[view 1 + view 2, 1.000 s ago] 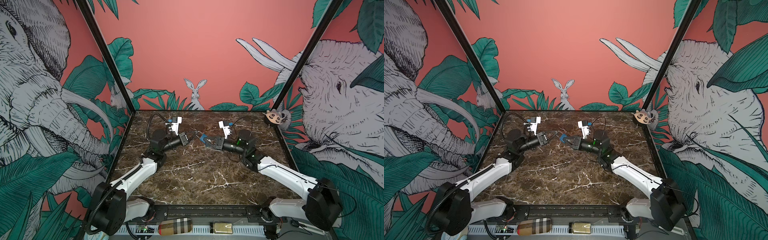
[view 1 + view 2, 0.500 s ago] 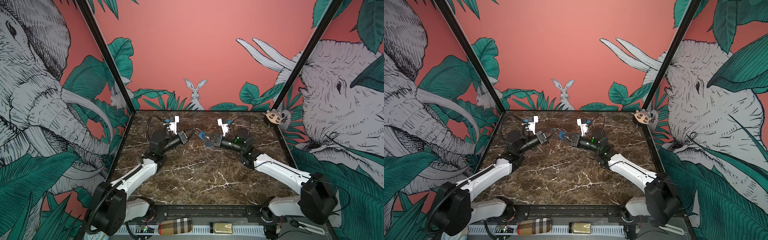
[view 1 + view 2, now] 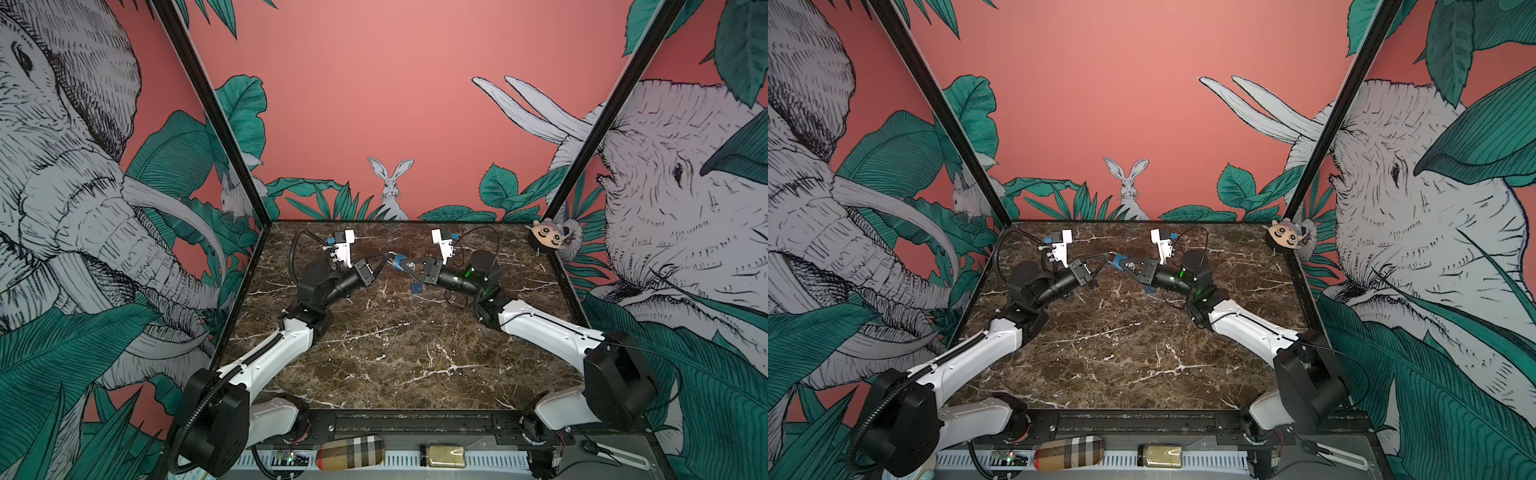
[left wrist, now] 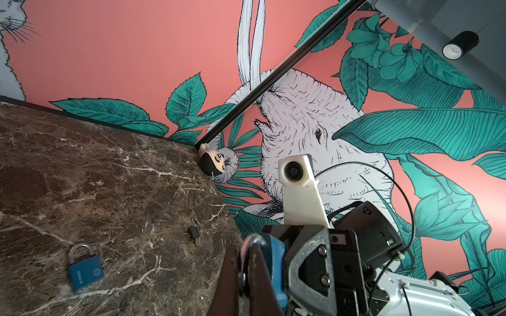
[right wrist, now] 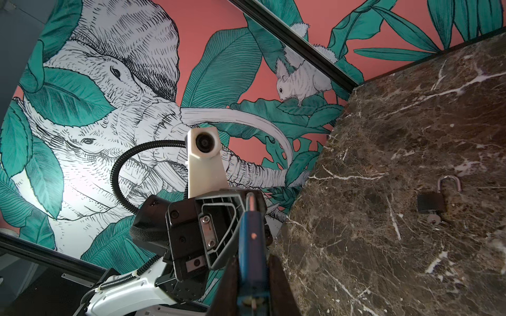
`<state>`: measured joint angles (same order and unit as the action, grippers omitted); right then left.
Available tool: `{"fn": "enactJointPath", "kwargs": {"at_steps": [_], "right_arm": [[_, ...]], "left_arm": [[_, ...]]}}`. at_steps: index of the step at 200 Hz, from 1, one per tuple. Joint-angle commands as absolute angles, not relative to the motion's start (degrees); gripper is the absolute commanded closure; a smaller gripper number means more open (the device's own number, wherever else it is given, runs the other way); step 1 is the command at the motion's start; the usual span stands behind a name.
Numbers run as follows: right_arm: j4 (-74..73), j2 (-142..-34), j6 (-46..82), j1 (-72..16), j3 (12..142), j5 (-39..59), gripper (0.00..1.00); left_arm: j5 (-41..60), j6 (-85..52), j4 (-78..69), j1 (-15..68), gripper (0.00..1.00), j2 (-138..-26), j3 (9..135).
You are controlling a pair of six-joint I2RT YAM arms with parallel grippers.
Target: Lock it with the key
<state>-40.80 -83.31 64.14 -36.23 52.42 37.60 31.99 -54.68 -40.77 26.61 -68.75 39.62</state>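
the blue padlock point(image 3: 398, 262) is held clear of the marble table point(image 3: 395, 357), above its back middle, with the body clamped between the narrowly set fingers of the right gripper point(image 3: 409, 268). its silver shackle point(image 5: 249, 201) is pinched by the left gripper point(image 3: 383, 264), whose fingers are pressed fully together on it. a second blue padlock point(image 4: 85, 269) is seen lying flat on the table below, and a small black padlock point(image 5: 430, 202), its own loop swung open, is seen lying apart from it.

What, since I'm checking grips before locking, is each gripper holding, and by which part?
Both hold one blue padlock: the right gripper clamps its body, and the left gripper pinches its silver shackle.
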Motion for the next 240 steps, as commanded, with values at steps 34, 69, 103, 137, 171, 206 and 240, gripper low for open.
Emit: {"fn": "enactJointPath", "kwargs": {"at_steps": [34, 69, 103, 137, 171, 206, 240], "right_arm": [[-51.8, -84.5, 65.2, -37.3, 55.9, 34.3, 1.0], [-50.6, -84.0, 64.4, -37.3, 54.9, 34.7, 1.0], [-50.8, -83.1, 64.1, -37.3, 52.5, 34.9, 1.0], [-50.2, -82.4, 63.5, -37.3, 51.9, 35.0, 1.0], [-50.3, -82.4, 63.4, -36.9, 51.6, 35.1, 1.0], [-51.2, -82.4, 63.7, -36.6, 50.4, 34.6, 1.0], [-52.9, -82.2, 64.7, -35.9, 48.8, 33.9, 1.0]], "left_arm": [[50.6, -53.8, -36.8, 34.0, 1.0, -67.9, 39.7], [48.4, -53.7, -34.1, 34.0, 0.96, -68.2, 40.8], [47.2, -55.2, -34.6, 34.0, 0.92, -68.9, 42.2], [47.3, -56.3, -35.3, 33.9, 0.9, -70.3, 43.4], [46.9, -56.1, -35.6, 34.0, 0.98, -70.5, 43.3], [47.0, -54.7, -32.6, 33.9, 1.0, -71.4, 44.5], [46.5, -54.4, -28.2, 32.5, 1.0, -73.9, 46.4]]}}
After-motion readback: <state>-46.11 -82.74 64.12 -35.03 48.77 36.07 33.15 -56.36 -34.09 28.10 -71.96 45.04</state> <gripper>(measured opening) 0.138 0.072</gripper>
